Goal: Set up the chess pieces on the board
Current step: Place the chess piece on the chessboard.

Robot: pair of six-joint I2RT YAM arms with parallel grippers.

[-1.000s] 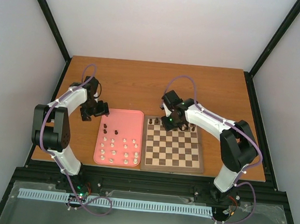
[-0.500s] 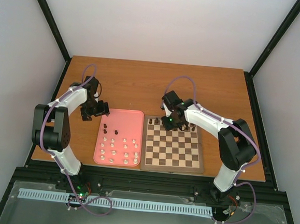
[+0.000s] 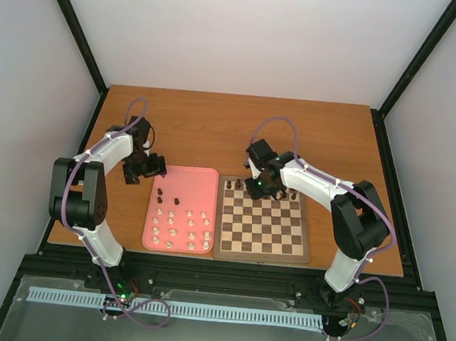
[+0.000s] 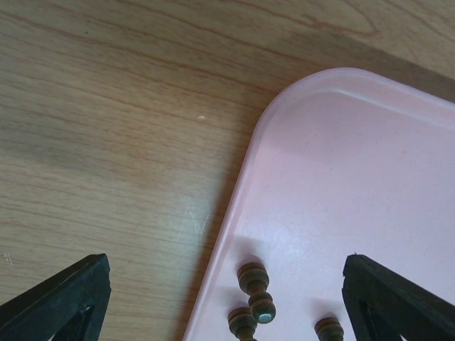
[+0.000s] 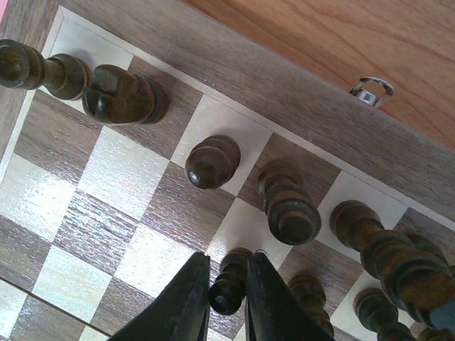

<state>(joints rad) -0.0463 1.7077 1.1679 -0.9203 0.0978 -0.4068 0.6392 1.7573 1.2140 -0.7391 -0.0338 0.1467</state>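
Chess pawn [image 5: 226, 293] (dark) clamped in right claw [image 5: 227, 258] on board [image 5: 121, 170]; left claw [image 4: 226, 263] apart.

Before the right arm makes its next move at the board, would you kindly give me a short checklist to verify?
1. Right gripper closed narrowly around one dark pawn: ok.
2. That pawn seated flat on its square of the board: cannot tell, its base barely shows.
3. Neighbouring pawn close to the gripper but not touching: ok.
4. Left gripper open, holding nothing: ok.
5. Dark pieces waiting on the pink tray below it: ok.
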